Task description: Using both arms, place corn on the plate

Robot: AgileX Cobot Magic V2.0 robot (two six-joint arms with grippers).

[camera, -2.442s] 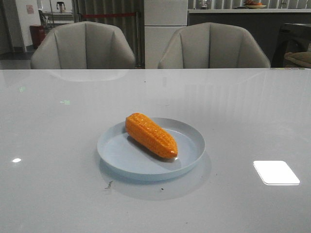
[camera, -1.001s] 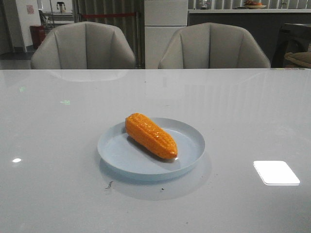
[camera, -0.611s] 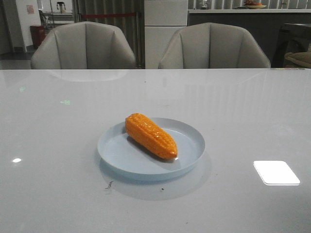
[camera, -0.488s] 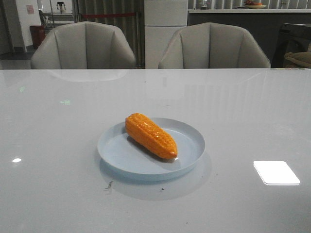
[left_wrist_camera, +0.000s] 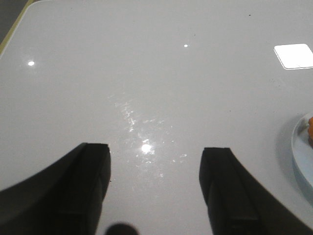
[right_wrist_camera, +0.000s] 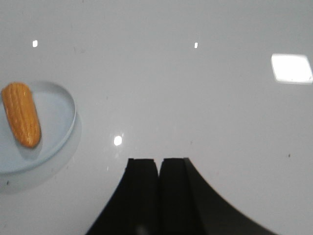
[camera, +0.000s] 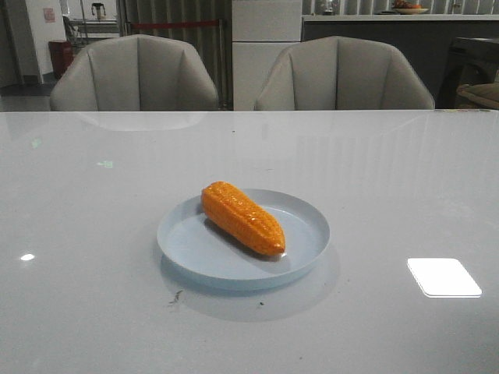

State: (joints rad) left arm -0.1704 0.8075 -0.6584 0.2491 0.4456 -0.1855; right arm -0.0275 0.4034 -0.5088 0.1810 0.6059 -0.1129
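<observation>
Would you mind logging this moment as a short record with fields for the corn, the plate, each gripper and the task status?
corn: lying on the plate, tapered end toward the camera
plate: pale blue, resting on the table
left gripper: open, above bare table, holding nothing
right gripper: shut, empty, away from the plate
task status: corn appears placed

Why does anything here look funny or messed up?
Nothing really stands out. The glossy orange toy corn cob lies flat inside the round pale blue plastic plate, nothing is spilled or broken. Only a few small dark specks mark the white table by the plate.
</observation>
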